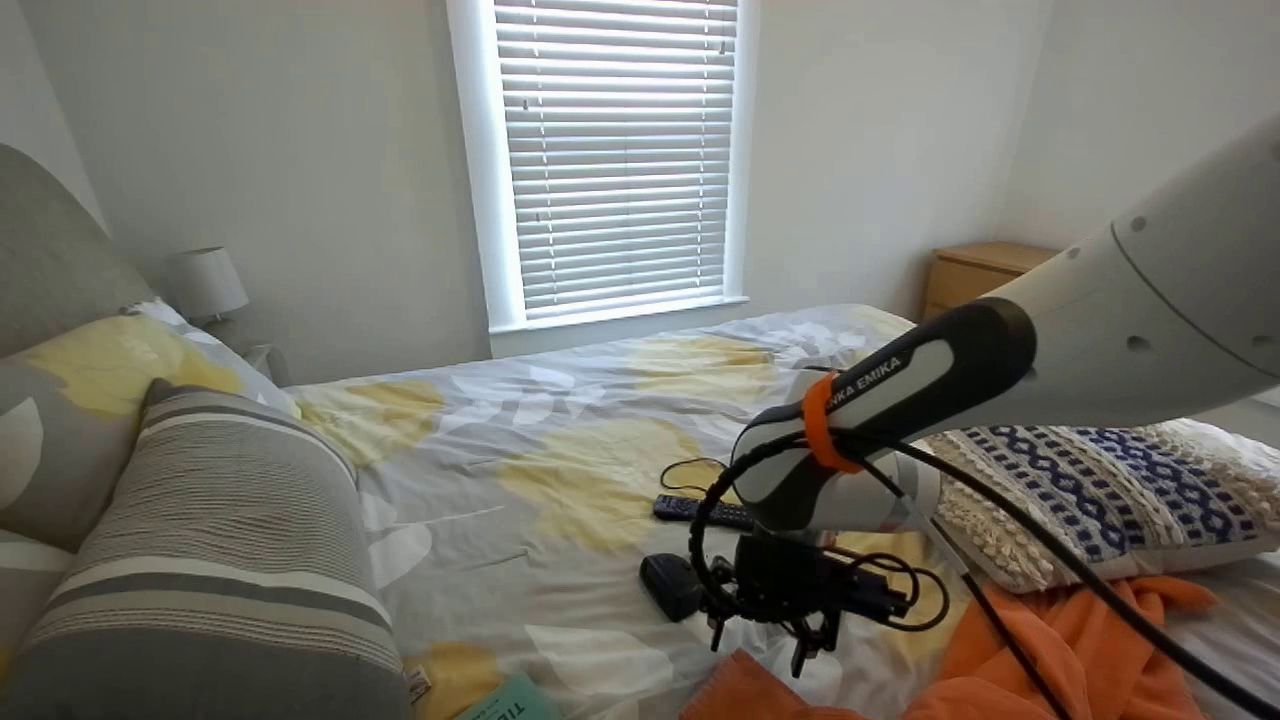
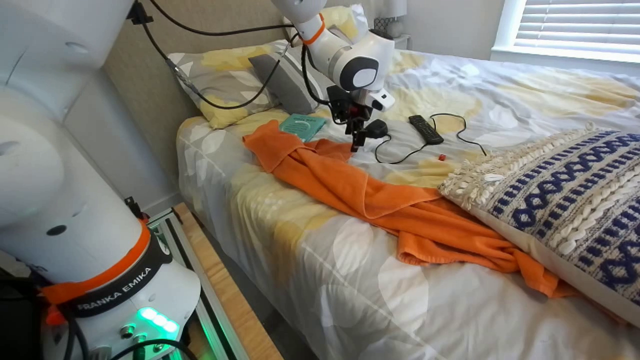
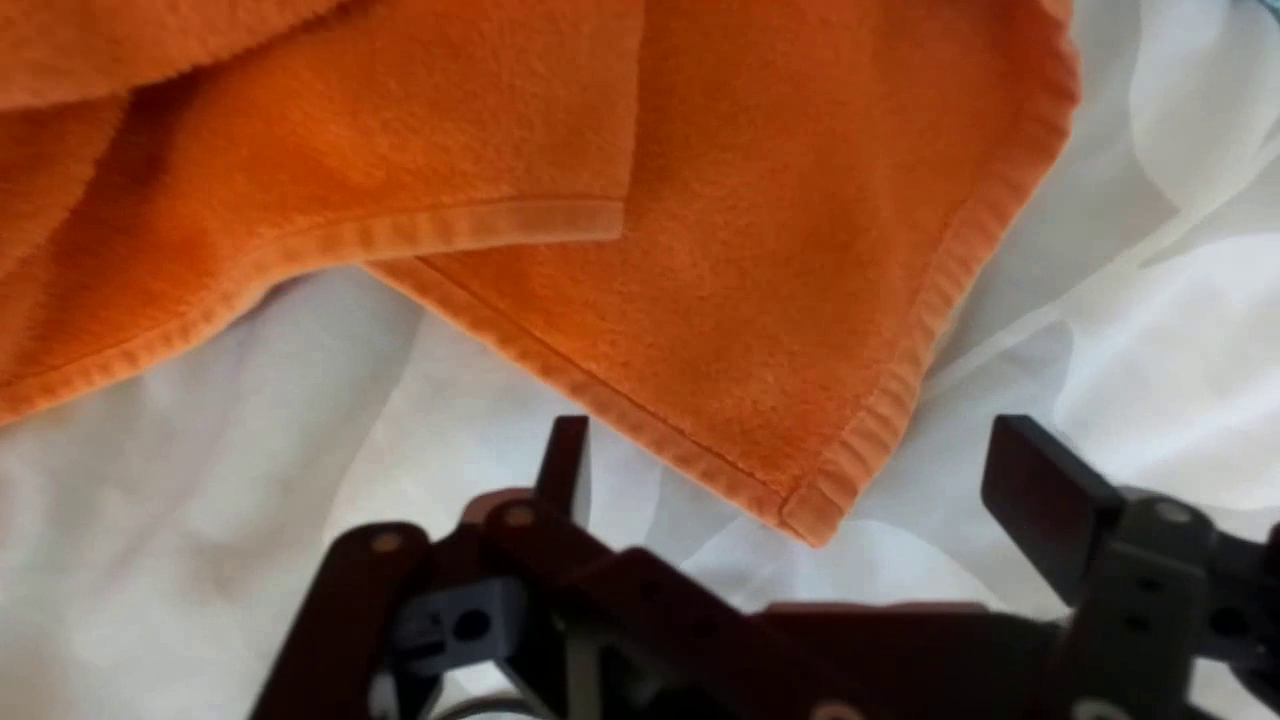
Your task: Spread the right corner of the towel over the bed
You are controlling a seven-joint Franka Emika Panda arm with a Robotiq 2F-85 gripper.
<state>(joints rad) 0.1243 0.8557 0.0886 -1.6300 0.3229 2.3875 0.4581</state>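
The bright-orange towel lies rumpled in a long strip along the near side of the bed. In an exterior view the towel is partly cut off by the bottom edge, on the patterned bed cover. In the wrist view a hemmed corner of the towel points toward the gripper, and another folded layer lies over it at left. My gripper is open, its fingers on either side of that corner and holding nothing. In both exterior views the gripper hangs just above the bed beside the towel's edge.
A cream-and-navy cushion rests against the towel's far end. A black remote, a black corded device and a small red item lie near the gripper. A teal book and striped pillow are toward the headboard.
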